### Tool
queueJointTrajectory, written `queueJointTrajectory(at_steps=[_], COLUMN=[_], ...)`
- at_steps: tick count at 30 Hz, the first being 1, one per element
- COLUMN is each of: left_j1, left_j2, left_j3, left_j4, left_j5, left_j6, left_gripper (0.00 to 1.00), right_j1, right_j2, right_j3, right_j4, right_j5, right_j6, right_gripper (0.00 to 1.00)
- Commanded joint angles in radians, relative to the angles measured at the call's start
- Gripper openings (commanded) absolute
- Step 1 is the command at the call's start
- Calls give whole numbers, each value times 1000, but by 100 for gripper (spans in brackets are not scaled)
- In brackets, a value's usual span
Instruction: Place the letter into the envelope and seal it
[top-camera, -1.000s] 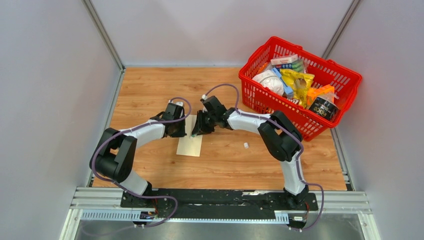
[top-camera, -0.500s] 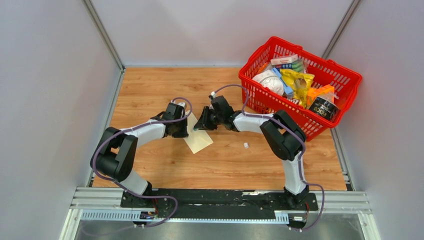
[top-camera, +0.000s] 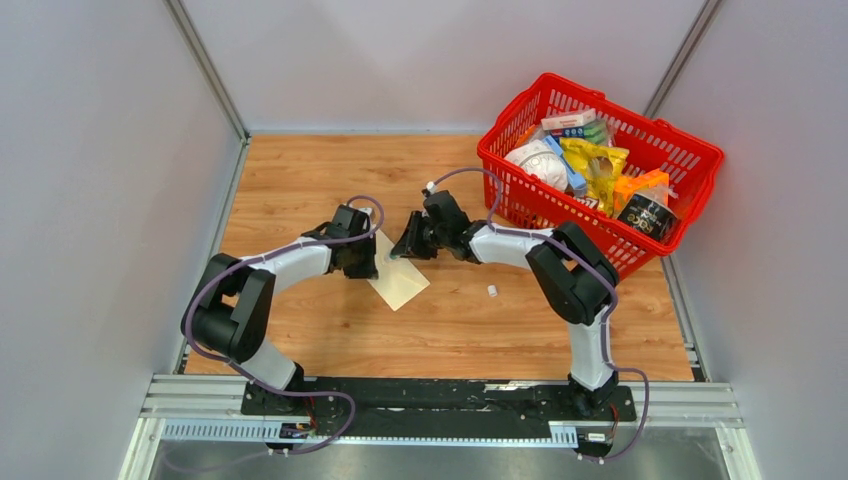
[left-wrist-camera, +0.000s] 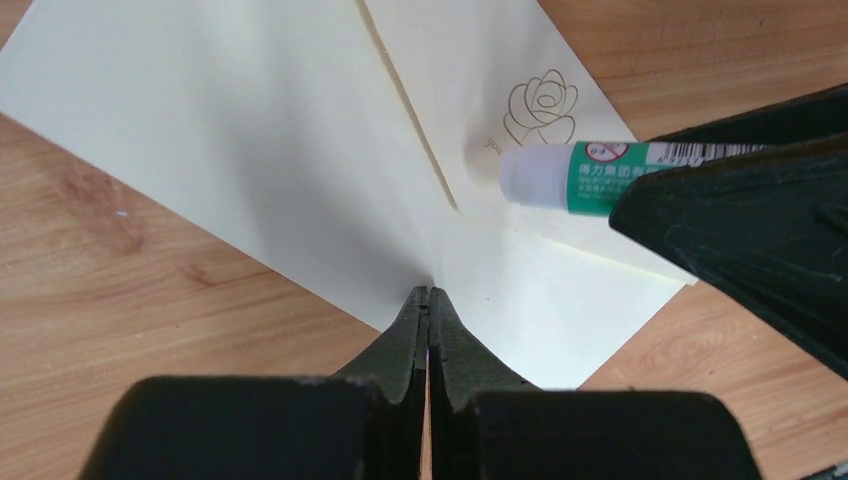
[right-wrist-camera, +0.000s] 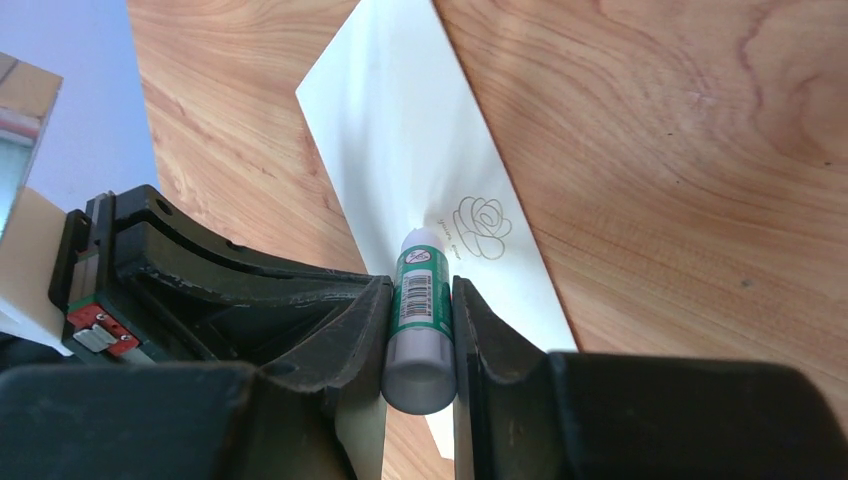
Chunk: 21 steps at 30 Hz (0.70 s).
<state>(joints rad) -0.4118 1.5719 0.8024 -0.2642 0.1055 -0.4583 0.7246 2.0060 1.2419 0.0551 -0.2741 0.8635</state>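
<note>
- Where the two grippers meet in the overhead view, I cannot make out the envelope's (top-camera: 400, 285) far corner, nor tell whether the letter lies inside.
- Left gripper (left-wrist-camera: 428, 298): fingers together, tips resting on the envelope.
- Right gripper (right-wrist-camera: 420, 288): clamped on a glue stick (left-wrist-camera: 575, 172), its white tip touching the paper just beside a gold rose (right-wrist-camera: 481, 226).
- Envelope: flat on the wooden table (top-camera: 300, 170), between both grippers.

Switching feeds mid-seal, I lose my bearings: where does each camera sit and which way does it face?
Top external: above and behind the bases, looking down on table, both arms, envelope, red basket.
Left wrist: looks down past the shut left gripper onto the envelope.
Right wrist: looks along the right gripper, clamped on the glue stick, onto the envelope.
Shared: both wrist views show the glue stick's tip beside the gold rose.
</note>
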Motion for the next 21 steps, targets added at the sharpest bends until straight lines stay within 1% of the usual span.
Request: queueJointTrajectory(at_steps=[1, 8, 12, 15, 18, 21], left_j1=[2, 19, 28, 45, 57, 57], left_j2=[-26, -46, -35, 31, 127, 169], left_j3=[46, 145, 188, 233, 270, 255], left_j4=[-119, -167, -153, -120, -110, -95], left_j5=[59, 85, 76, 72, 115, 132], left_j6=[-16, -28, -42, -46, -49, -56], left_gripper=[0, 0, 0, 0, 0, 0], right_j1=[-4, -2, -2, -4, -2, -2], right_j2=[-47, -96, -139, -176, -207, -234], right_j3=[5, -21, -16, -12, -12, -19], right_j4=[-34, -52, -110, -156, -198, -221], right_j5=[30, 61, 93, 122, 144, 154], right_j6=[-14, -29, -40, -41, -46, -50], right_gripper=[0, 0, 0, 0, 0, 0])
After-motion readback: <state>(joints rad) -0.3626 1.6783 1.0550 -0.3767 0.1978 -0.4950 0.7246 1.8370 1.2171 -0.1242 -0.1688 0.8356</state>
